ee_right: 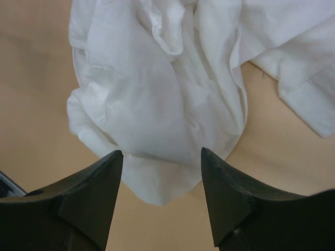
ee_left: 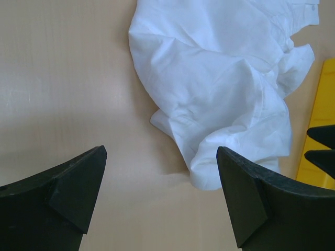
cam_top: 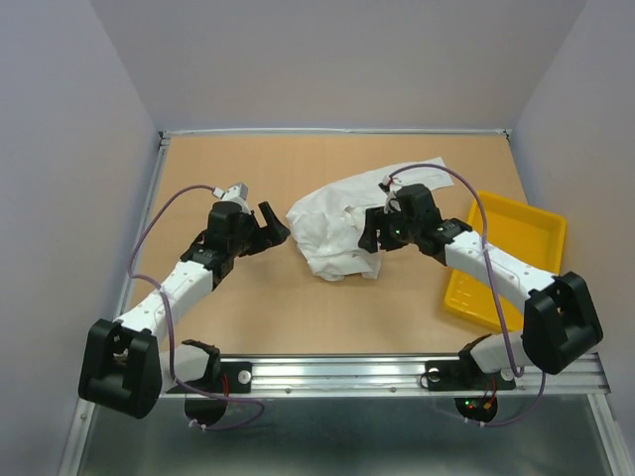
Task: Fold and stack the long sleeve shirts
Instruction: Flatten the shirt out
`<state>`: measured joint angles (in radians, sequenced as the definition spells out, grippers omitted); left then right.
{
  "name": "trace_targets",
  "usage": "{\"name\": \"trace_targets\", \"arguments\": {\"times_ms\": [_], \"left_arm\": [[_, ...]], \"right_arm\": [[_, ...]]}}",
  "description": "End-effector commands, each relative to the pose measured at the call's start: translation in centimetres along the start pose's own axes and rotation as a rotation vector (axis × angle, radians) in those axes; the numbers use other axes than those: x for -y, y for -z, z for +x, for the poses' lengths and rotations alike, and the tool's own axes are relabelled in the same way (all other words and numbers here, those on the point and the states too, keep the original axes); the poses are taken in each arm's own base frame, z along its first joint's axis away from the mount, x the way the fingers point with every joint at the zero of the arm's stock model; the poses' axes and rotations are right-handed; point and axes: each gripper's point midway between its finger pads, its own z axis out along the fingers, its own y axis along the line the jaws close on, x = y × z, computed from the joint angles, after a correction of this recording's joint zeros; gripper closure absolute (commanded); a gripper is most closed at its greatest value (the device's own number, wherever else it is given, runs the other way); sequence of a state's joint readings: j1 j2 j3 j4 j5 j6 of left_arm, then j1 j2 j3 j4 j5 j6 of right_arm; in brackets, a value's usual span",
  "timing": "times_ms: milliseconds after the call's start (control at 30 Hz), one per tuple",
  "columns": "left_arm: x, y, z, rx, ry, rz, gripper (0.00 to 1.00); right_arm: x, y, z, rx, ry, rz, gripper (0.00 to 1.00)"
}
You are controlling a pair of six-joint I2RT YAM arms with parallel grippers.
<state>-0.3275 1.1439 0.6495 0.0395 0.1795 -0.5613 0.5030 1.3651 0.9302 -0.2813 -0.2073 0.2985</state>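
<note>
1. The shirt, thin, white, soft and heavily wrinkled, is heaped in a rounded lump at the middle of the tan table.
2. Its long axis is set by a sleeve stretched toward the far right.
3. The right hand is held apart over the heap's edge, nothing clamped.
4. The left hand, spread wide and empty, is placed just left of the shirt.
5. A rectangular yellow tray is seen at the right.
</note>
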Motion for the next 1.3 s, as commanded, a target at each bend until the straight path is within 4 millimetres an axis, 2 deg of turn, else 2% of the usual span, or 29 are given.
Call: {"name": "trace_targets", "arguments": {"times_ms": [0,67,100,167,200,233,333,433,533,600,667,700,733,767,833,867,900,967,1000,1067,1100,1133,1267], "left_arm": [[2.2,-0.2,-3.7,0.116,0.013,0.049,0.01],[1.8,-0.4,-3.6,0.117,0.014,0.033,0.01],[1.7,-0.3,-3.6,0.120,0.018,0.027,0.01],[1.2,-0.1,-3.7,0.140,0.034,0.001,0.01],[0.7,0.2,-3.8,0.161,0.049,-0.020,0.01],[0.7,0.3,-3.8,0.161,0.049,-0.020,0.01],[0.2,1.4,-4.1,0.211,0.076,-0.038,0.01],[0.3,2.4,-4.2,0.230,0.083,-0.032,0.01],[0.3,3.0,-4.1,0.234,0.081,-0.027,0.01],[0.6,3.2,-4.1,0.231,0.080,-0.016,0.01],[1.3,3.3,-4.1,0.216,0.079,0.012,0.01],[1.6,3.3,-4.1,0.210,0.080,0.021,0.01],[1.7,3.1,-4.1,0.198,0.083,0.023,0.01],[2.2,3.1,-4.2,0.190,0.081,0.035,0.01],[2.2,2.5,-4.1,0.165,0.079,0.023,0.01],[2.6,2.5,-4.3,0.159,0.075,0.022,0.01],[2.7,2.2,-4.3,0.151,0.072,0.020,0.01],[3.0,1.6,-4.0,0.129,0.063,0.015,0.01],[3.1,1.4,-3.9,0.123,0.062,0.015,0.01],[3.0,0.6,-3.3,0.098,0.058,0.002,0.01],[3.0,0.3,-3.2,0.088,0.058,0.000,0.01],[2.9,0.0,-2.9,0.079,0.057,-0.006,0.01],[1.8,-1.4,-2.1,0.053,0.074,-0.056,0.01]], "right_arm": [[-2.2,-1.7,0.3,0.018,0.086,-0.097,0.33],[-3.8,-2.8,1.5,-0.025,0.129,-0.126,0.33],[-5.4,-3.1,2.4,-0.046,0.155,-0.154,0.33],[-7.2,-3.5,3.2,-0.064,0.182,-0.179,0.33],[-8.9,-3.8,4.6,-0.091,0.207,-0.208,0.33],[-9.7,-3.7,5.2,-0.100,0.215,-0.221,0.33],[-11.3,-4.4,8.9,-0.179,0.251,-0.242,0.33],[-12.1,-4.6,11.8,-0.242,0.266,-0.245,0.36],[-13.1,-3.6,12.7,-0.254,0.272,-0.269,0.36],[-13.8,-2.7,11.9,-0.235,0.282,-0.285,0.36],[-13.6,-1.7,11.2,-0.220,0.287,-0.262,0.36],[-13.0,-1.5,10.1,-0.172,0.288,-0.211,0.36],[-13.1,-0.3,8.3,-0.102,0.278,-0.200,0.34],[-12.8,0.3,7.4,-0.067,0.274,-0.173,0.32],[-11.6,1.8,4.3,0.055,0.253,-0.078,0.25],[-10.9,2.3,3.5,0.082,0.242,-0.037,0.23],[-9.7,2.7,2.2,0.131,0.226,0.036,0.22],[-7.5,3.3,0.9,0.160,0.155,0.109,0.20],[-5.5,3.3,0.1,0.171,0.077,0.151,0.21],[-3.5,3.5,-0.3,0.174,-0.016,0.171,0.21],[-2.8,3.3,0.3,0.147,-0.060,0.155,0.22],[-1.3,3.3,-0.2,0.155,-0.132,0.176,0.23],[0.3,2.5,0.1,0.148,-0.203,0.187,0.23]]}}
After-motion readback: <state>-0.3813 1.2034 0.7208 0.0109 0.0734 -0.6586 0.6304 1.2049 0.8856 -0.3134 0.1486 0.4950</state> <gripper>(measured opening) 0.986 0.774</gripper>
